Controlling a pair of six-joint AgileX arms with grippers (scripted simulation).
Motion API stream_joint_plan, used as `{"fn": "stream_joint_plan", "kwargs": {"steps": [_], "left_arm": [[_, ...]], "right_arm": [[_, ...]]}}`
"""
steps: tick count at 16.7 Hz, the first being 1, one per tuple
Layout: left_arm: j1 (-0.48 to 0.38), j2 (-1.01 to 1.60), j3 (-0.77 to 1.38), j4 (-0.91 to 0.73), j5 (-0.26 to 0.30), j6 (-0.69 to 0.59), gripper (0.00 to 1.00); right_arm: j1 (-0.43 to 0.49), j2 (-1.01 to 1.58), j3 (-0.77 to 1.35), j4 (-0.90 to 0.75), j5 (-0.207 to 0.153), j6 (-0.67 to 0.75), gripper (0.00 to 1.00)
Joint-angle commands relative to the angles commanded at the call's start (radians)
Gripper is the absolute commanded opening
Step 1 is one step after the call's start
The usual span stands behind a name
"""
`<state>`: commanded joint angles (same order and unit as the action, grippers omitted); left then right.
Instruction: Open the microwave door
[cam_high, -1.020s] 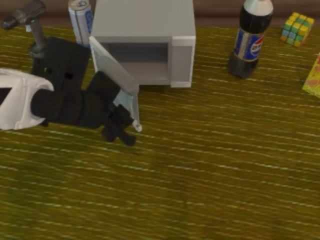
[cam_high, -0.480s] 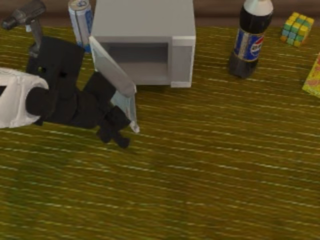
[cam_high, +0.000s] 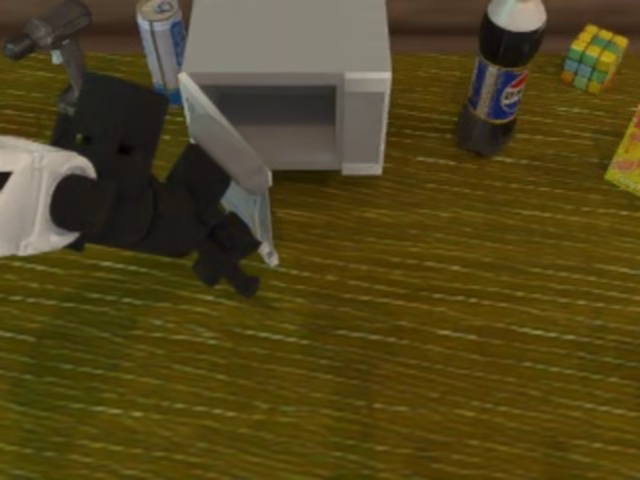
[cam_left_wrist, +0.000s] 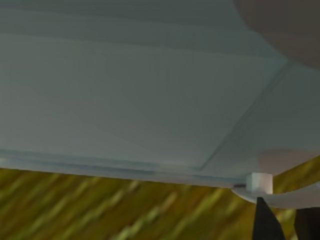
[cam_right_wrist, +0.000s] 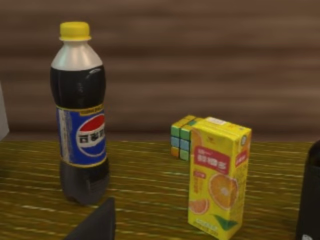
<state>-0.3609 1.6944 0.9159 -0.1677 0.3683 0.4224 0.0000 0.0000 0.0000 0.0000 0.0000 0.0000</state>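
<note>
The light grey microwave (cam_high: 290, 35) stands at the back middle of the table, its cavity showing. The microwave door (cam_high: 225, 135) is swung out toward the front left. My left gripper (cam_high: 250, 255) is at the door's free edge, shut on the pale handle strip (cam_high: 268, 240). In the left wrist view the door (cam_left_wrist: 125, 100) fills most of the picture, and the dark fingers (cam_left_wrist: 265, 225) of my left gripper (cam_left_wrist: 282, 206) sit on either side of the curved white handle (cam_left_wrist: 280, 197). My right gripper (cam_right_wrist: 207, 220) is outside the top view and stands open with nothing in it.
A blue-white can (cam_high: 162, 40) and a grey power tool (cam_high: 50, 30) stand left of the microwave. A cola bottle (cam_high: 500, 75), a coloured cube (cam_high: 594, 58) and a yellow juice carton (cam_high: 626, 152) are at the back right, in front of the right gripper.
Over the last second my left arm drew slightly leftward and back, swinging the door a little wider. Nothing has visibly moved in the last half second.
</note>
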Motion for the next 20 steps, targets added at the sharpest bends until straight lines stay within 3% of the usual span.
{"fn": "stream_joint_plan", "kwargs": {"steps": [14,20], "left_arm": [[0.000,0.000,0.000,0.000,0.000,0.000,0.00],[0.018,-0.003,0.001,-0.019,0.032,0.045,0.00]], "right_arm": [[0.000,0.000,0.000,0.000,0.000,0.000,1.00],[0.000,0.000,0.000,0.000,0.000,0.000,1.00]]}}
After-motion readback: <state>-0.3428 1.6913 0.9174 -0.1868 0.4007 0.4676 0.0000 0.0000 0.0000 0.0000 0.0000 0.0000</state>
